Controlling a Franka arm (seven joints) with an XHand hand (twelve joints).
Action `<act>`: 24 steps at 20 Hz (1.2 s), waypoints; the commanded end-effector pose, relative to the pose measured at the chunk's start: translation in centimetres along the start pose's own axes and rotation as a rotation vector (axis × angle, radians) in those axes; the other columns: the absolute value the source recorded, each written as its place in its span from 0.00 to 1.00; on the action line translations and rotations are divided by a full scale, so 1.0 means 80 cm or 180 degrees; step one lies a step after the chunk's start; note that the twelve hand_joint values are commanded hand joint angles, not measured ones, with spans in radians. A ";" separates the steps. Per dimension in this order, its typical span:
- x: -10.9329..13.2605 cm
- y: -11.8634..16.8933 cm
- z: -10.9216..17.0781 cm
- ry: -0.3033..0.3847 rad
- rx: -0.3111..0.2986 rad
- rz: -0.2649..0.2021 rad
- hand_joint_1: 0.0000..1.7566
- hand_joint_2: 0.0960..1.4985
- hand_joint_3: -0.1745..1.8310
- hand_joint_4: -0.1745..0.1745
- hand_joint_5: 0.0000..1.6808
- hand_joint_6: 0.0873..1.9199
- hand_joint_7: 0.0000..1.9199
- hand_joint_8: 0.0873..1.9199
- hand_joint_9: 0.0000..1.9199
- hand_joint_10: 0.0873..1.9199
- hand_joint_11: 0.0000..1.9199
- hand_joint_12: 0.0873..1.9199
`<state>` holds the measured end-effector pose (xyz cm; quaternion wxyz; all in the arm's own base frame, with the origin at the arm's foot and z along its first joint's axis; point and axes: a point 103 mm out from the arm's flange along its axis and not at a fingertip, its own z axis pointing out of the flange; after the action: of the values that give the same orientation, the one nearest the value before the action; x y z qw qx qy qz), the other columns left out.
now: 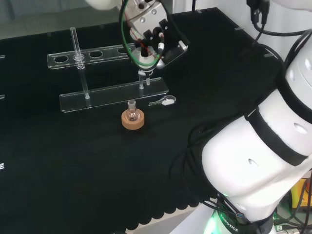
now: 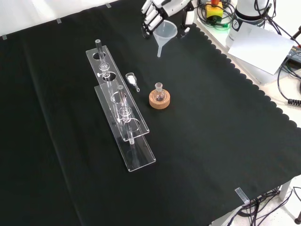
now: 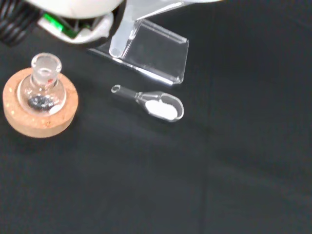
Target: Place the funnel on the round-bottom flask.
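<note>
1. The black cloth [image 2: 225, 155] is covering most of the bench.
2. The clear rack [image 2: 123, 117] is lying long-ways at abt 9 o'clock from the flask in the front view, w/ a thin tube [image 1: 78, 53] standing up in it.
3. The hand [image 2: 160, 10] is hanging up high at 12 o'clock from the flask in the front view. Its fingers are curling round the funnel [image 2: 165, 34] & holding it, stem pointing down.
4. The cork ring [image 2: 159, 100] is sitting on the cloth, holding the little round-bottom flask [image 2: 159, 92] upright, neck open.
5. A small clear scoop [image 3: 155, 103] w/ white stuff in it is lying near the flask, at abt 10 o'clock in the front view, not touching it.
</note>
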<state>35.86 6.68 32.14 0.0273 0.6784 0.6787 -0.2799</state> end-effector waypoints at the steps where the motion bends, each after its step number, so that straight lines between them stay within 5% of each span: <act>1: 0.036 0.009 0.009 -0.0012 0.0070 -0.0129 0.57 0.35 0.46 0.56 0.33 0.35 0.30 0.31 0.50 0.20 0.38 0.64; 12: 0.053 0.032 0.014 -0.0074 0.0064 -0.0325 0.57 0.35 0.47 0.57 0.33 0.36 0.31 0.31 0.50 0.20 0.37 0.64; 24: 0.052 0.052 0.023 -0.0061 0.0133 -0.0319 0.57 0.35 0.47 0.57 0.33 0.37 0.31 0.31 0.51 0.20 0.37 0.64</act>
<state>38.42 9.77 27.74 0.0084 0.6422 0.7064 -0.2974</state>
